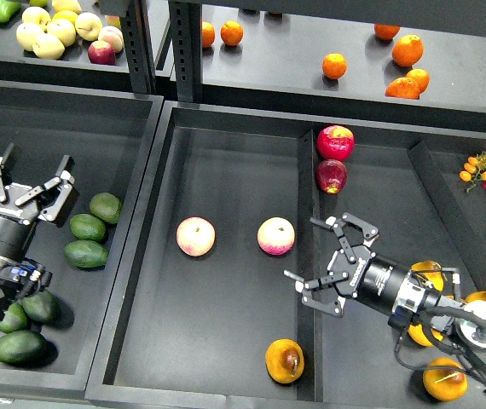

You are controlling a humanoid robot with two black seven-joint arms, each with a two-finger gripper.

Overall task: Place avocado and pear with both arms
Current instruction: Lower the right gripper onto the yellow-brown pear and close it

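The bruised yellow-orange pear lies at the front of the middle tray, next to the divider. Three very dark green avocados lie at the front left of the left tray; the largest is at the front, and my left arm partly covers the other two. My left gripper is open and empty, above and behind them, left of the lighter avocados. My right gripper is open and empty. It points left over the divider, behind the pear.
Two pink-cream round fruits sit mid-tray. Two red apples lie at the back of the right tray. Cleaner yellow pears lie under my right arm. A raised divider separates the trays. Shelves of fruit stand behind.
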